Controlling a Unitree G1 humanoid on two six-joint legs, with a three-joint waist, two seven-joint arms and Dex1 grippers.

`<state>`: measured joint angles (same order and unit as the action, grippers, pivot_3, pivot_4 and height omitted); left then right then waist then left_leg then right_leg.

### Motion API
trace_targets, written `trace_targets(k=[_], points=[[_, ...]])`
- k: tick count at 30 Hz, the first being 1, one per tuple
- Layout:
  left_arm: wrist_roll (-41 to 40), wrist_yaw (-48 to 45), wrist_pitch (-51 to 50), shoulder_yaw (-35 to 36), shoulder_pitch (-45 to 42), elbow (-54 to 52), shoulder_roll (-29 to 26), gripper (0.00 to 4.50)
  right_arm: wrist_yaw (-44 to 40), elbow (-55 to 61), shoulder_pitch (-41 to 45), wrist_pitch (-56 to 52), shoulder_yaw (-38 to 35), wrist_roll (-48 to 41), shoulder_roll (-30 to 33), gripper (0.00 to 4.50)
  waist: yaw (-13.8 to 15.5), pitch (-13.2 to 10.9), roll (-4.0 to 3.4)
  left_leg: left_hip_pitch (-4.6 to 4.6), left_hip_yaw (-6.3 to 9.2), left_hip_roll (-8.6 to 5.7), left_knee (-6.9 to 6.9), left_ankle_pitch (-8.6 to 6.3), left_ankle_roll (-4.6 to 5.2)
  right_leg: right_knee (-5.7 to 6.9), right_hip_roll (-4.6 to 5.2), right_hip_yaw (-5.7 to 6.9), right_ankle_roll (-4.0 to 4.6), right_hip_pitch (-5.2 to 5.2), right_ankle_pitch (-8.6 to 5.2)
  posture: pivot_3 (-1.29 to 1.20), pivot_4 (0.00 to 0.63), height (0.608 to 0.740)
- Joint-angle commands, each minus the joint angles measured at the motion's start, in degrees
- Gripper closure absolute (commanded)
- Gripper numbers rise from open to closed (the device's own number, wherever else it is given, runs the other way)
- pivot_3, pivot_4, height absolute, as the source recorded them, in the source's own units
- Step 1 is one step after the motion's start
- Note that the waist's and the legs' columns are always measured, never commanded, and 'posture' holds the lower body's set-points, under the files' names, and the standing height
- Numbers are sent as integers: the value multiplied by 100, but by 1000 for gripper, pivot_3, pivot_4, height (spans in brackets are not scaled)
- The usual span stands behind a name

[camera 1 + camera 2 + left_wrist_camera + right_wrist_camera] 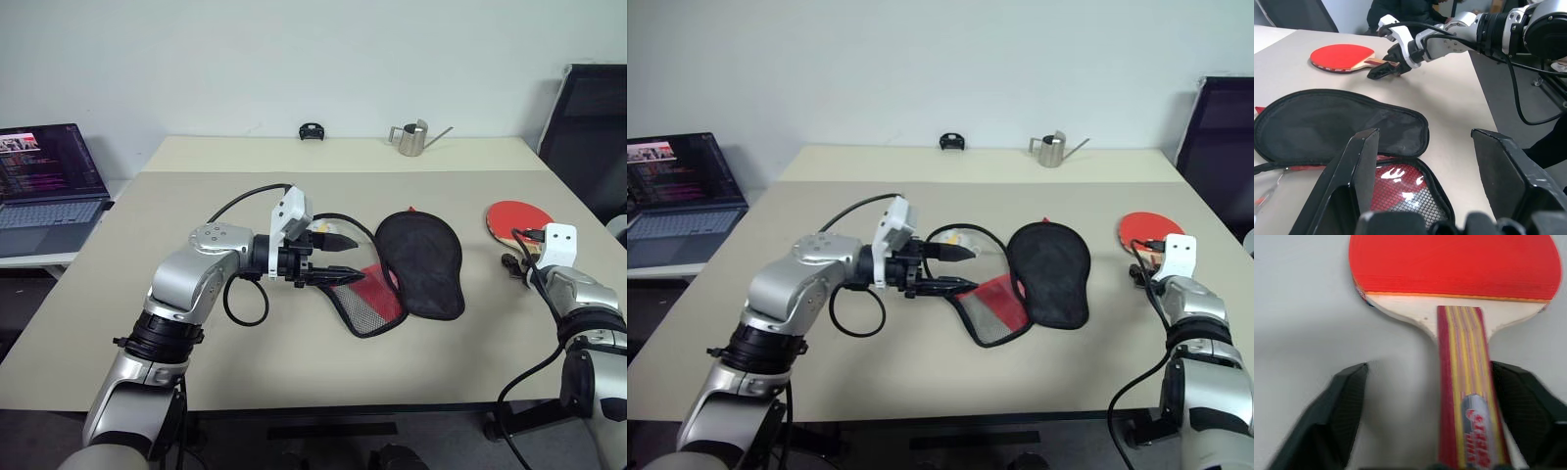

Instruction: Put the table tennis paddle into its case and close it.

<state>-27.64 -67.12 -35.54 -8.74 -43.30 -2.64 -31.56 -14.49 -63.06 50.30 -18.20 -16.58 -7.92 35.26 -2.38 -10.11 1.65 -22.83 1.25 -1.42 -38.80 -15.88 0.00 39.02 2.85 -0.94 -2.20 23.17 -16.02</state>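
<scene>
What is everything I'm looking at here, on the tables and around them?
table: one, beige, under everything.
table tennis paddle: one, red blade with wooden handle, flat on the table's right side.
case: one, black outside, red with mesh inside, lying open at the table's middle.
watering can: one, silver metal, far edge.
small object: one, black, far edge, left of the can.
laptop: one, open with a lit screen, on a side table at left.
chair: one, black, far right.
left gripper: black fingers open at the case's open edge.
right gripper: black fingers open astride the paddle's handle.
</scene>
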Motion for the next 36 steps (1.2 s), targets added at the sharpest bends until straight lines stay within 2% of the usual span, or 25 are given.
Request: trace_targets(k=[1,4,6,14,21,31,36], points=[[-13,-61,45,43,-50,-150,-85,1233,120,-5,-4,-8,49,50,-41,1895,2,0,0,0,1,0,-1,0,0,0,0,1,0,-2,0,0,150,740],[-21,-82,40,73,-2,-155,-160,1233,141,103,-62,-60,63,48,-80,2893,9,0,0,0,2,-1,-5,0,0,0,1,1,-1,-5,1,0,150,740],[-33,-76,30,77,18,-166,-185,1233,175,169,-98,-102,42,24,-82,3262,19,0,0,0,2,-1,-6,0,0,0,1,1,-2,-5,1,0,150,740],[-21,-94,40,81,109,-195,-228,1233,356,900,-413,-665,-248,-279,-105,3262,48,0,0,-1,5,-1,-5,0,0,-1,1,3,-2,-5,1,0,150,740],[-175,-191,-112,32,222,-424,-252,1233,153,3158,-1423,-2287,-416,-692,57,3262,96,1,-1,-12,14,-1,0,-1,2,-7,2,10,-1,0,0,0,150,740],[-314,-611,-248,-54,271,-606,-368,1233,-185,7060,-3474,-4707,-698,-1422,358,3262,92,7,-13,-9,14,-1,0,-4,8,-3,-1,8,-2,1,-1,0,150,740],[-279,-687,-242,-113,239,-560,-300,1233,-334,8071,-4181,-5306,-848,-1633,391,3263,83,8,-14,-8,14,0,-1,-4,8,-2,-4,7,-3,1,-1,0,150,740]])
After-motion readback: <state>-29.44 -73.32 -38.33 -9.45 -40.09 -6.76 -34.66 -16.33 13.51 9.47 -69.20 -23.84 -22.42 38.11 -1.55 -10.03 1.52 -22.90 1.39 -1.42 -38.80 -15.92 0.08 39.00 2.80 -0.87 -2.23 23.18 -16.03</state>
